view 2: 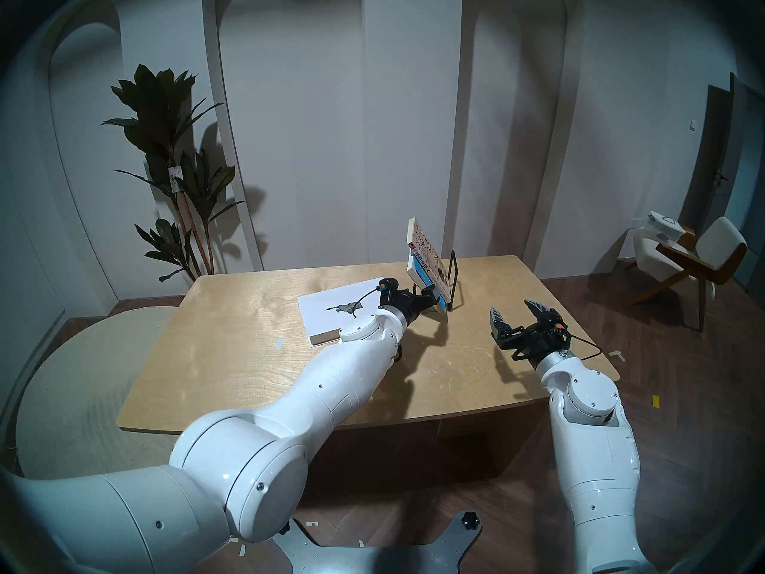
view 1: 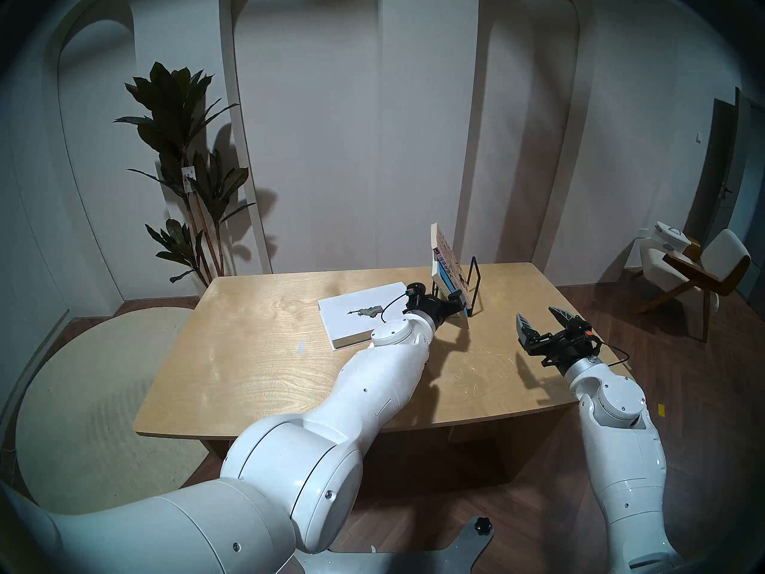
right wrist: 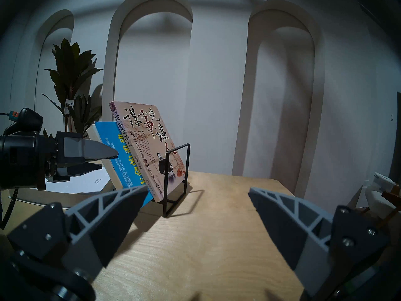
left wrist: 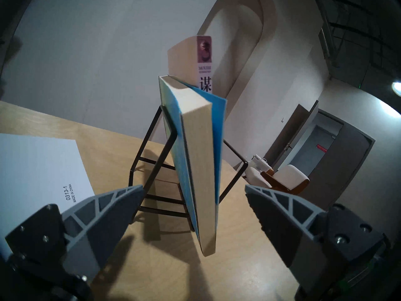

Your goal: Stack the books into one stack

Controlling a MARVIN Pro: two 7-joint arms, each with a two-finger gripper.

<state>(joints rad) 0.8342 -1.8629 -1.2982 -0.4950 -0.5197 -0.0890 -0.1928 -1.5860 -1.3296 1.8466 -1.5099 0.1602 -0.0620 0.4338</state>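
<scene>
The left end effector [left wrist: 194, 204], spread wide and empty, faces the blue-green paperback book [left wrist: 200, 163] leaning with the beige-pink calligraphy paperback [right wrist: 152, 146] in the black wire rack [right wrist: 176, 179]. The large white hardcover book [view 1: 356, 312] lies flat on the pale wooden tabletop [view 1: 248, 374]; the right end effector [view 1: 540, 318] hovers open, holding nothing.

Left of the left gripper [left wrist: 194, 204], the flat white hardcover book [left wrist: 39, 163] read "0313-1 MADE IN CHINA"; ahead, the beige-pink paperback's spine [left wrist: 205, 61] bore "谋".

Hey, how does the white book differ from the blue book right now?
The white book lies flat on the table, while the blue book stands tilted in the black wire rack. The white book looks larger and thicker than the blue book. The open left tool is lined up on the blue book's edge, not the white book. Neither is held.
</scene>
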